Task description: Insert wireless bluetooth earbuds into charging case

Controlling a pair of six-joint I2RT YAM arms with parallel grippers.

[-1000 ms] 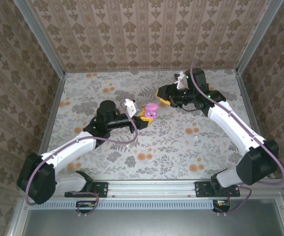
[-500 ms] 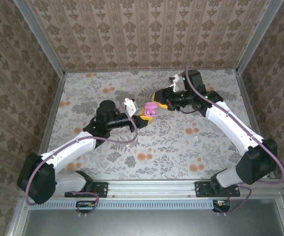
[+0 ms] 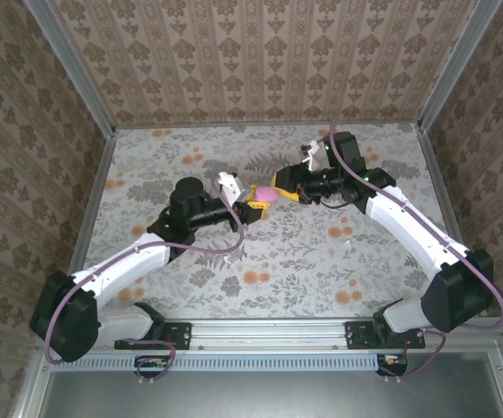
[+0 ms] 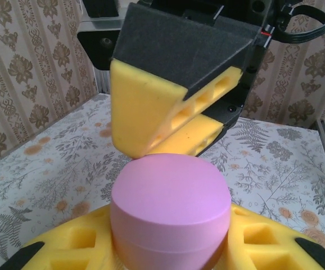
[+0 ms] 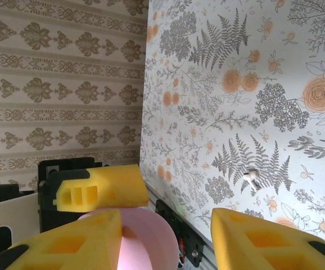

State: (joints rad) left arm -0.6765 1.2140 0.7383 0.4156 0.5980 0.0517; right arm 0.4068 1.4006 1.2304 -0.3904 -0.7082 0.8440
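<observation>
The pink round charging case (image 4: 171, 197) has its lid down and sits between the yellow pads of my left gripper (image 4: 171, 244), which is shut on it. From above, the case (image 3: 267, 195) is held over the table's middle by the left gripper (image 3: 253, 207). My right gripper (image 3: 288, 187) has come in from the right, and its yellow fingers (image 4: 145, 121) rest against the far top edge of the lid. In the right wrist view the right gripper (image 5: 167, 225) is open; the case (image 5: 145, 242) lies by its left finger. The earbuds are hidden.
A small white earbud-shaped piece (image 5: 251, 176) lies on the floral tabletop (image 3: 304, 252), seen from above as a speck (image 3: 349, 246) right of the middle. Another white speck (image 3: 230, 261) lies beside the left forearm. Patterned walls close in three sides.
My right gripper has moved slightly toward the front and down until its fingers meet the case's lid. The left arm has held the case still.
</observation>
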